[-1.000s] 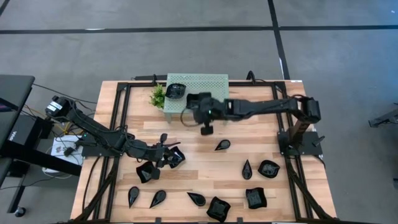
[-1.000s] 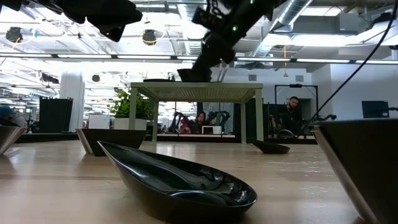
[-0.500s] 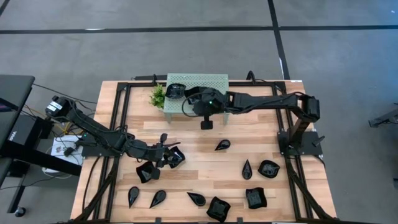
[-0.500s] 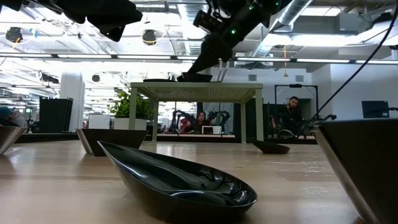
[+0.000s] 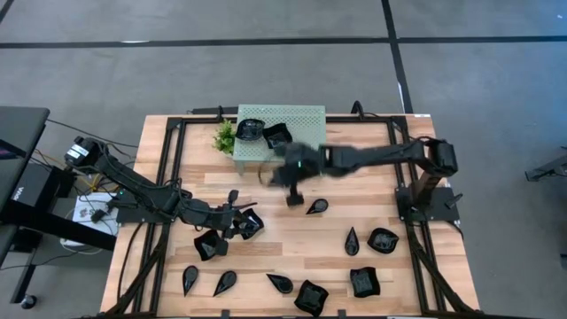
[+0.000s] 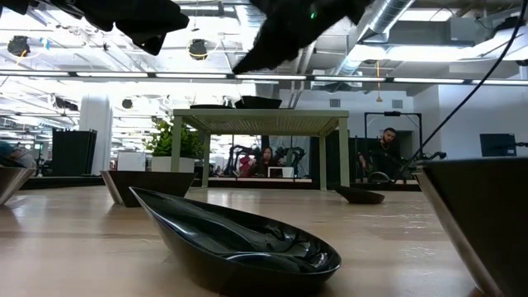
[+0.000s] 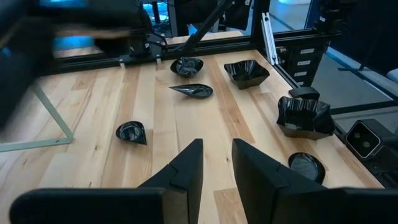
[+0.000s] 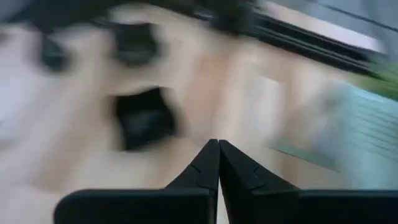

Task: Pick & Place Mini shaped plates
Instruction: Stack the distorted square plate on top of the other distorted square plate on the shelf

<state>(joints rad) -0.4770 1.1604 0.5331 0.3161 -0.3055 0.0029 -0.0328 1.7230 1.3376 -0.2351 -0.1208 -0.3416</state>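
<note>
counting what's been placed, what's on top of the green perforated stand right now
Two black mini plates sit on the green stand: one at its left end, another beside it. The right arm blurs past the stand's front edge, hiding anything beneath.

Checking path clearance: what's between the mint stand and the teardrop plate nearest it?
High view: the right gripper hangs over that stretch, between the stand and the teardrop plate. Otherwise bare wood.

Right gripper (image 5: 285,173) pulled back off mint-green perforated stand (image 5: 297,117), fingers now closed; glossy black mini plate (image 5: 277,136) left on stand.
</note>
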